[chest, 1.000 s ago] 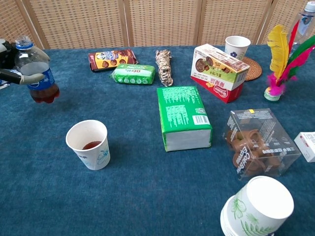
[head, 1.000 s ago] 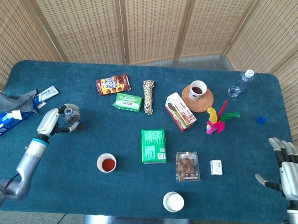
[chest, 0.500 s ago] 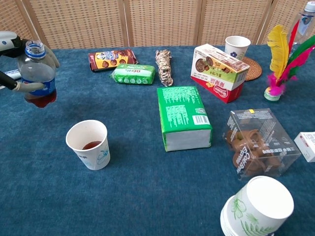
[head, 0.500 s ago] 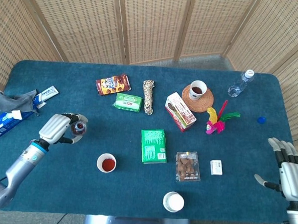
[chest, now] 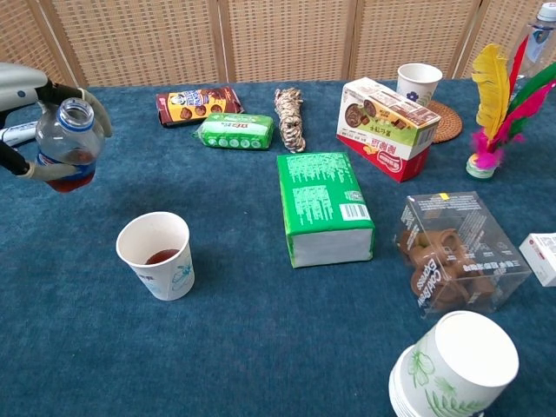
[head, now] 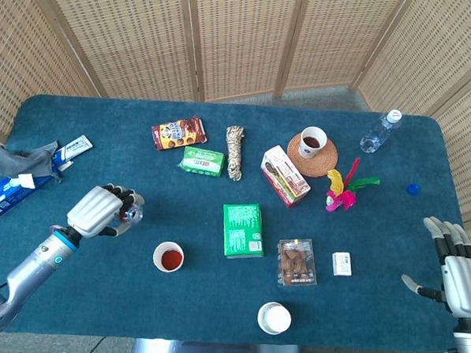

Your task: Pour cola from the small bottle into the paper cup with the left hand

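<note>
Blue-cloth table point(chest: 261, 365): left hand point(head: 99, 212) clamped the uncapped small clear cola bottle point(chest: 66, 146), beside white paper cup point(chest: 158, 254); early tilting risked spilling. Right hand point(head: 452, 271) empty, fingers apart.

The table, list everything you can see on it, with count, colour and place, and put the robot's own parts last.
small cola bottle: 1, clear, dark cola, uncapped, held above the table's left side
paper cup: 1, white, a little cola inside, front left
green box: 1, centre
green packet: 1, back, left of centre
brown snack packet: 1, behind the green packet
rope bundle: 1, beige, back centre
red and white carton: 1, back right
cup on woven coaster: 1, white, dark drink, back right
feather shuttlecock: 1, yellow, pink, green, right
clear box: 1, brown contents, front right
cup stack: 1, white, front
small white box: 1, right
water bottle: 1, clear, standing far right
blue cap: 1, right edge
left hand: holds the bottle
right hand: fingers apart, right edge
</note>
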